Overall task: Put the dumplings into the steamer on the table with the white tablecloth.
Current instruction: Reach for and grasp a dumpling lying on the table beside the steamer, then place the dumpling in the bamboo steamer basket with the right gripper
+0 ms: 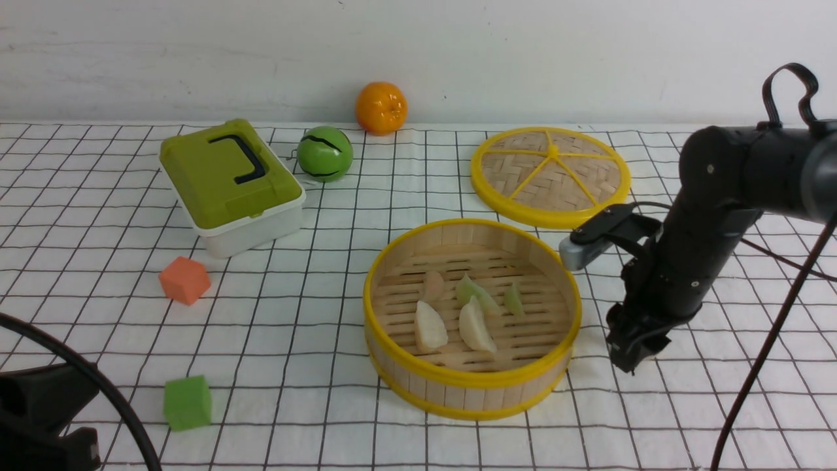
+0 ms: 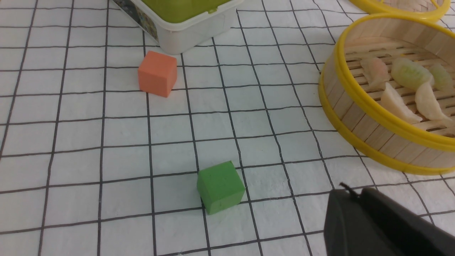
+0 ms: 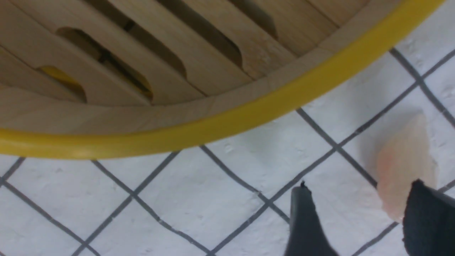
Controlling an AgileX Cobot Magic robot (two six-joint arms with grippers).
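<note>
Your left arm (image 1: 46, 412) sits closest, low in the near left corner of the front view, a dark bulk with a cable looping over it. Its wrist view shows the left gripper (image 2: 355, 195) above the cloth (image 2: 106, 142), near a green cube (image 2: 220, 186). The fingers look pressed together with nothing between them. Your right arm (image 1: 719, 196) comes in from the right with its upper link about level. It then bends sharply at the elbow, so the forearm drops steeply toward the cloth. The right gripper (image 1: 629, 360) points down just beside the steamer (image 1: 471, 389), on its right side. Seen from that wrist, the right gripper (image 3: 359, 202) stands partly open. A pinkish dumpling (image 3: 403, 167) lies on the cloth between the fingers; its end passes behind one finger and it is clear of the other, so you have no grip on it. That dumpling is outside the steamer, close to its yellow rim. Five other dumplings (image 1: 475, 326) lie on the slatted floor inside: one pinkish, two green, two cream.
</note>
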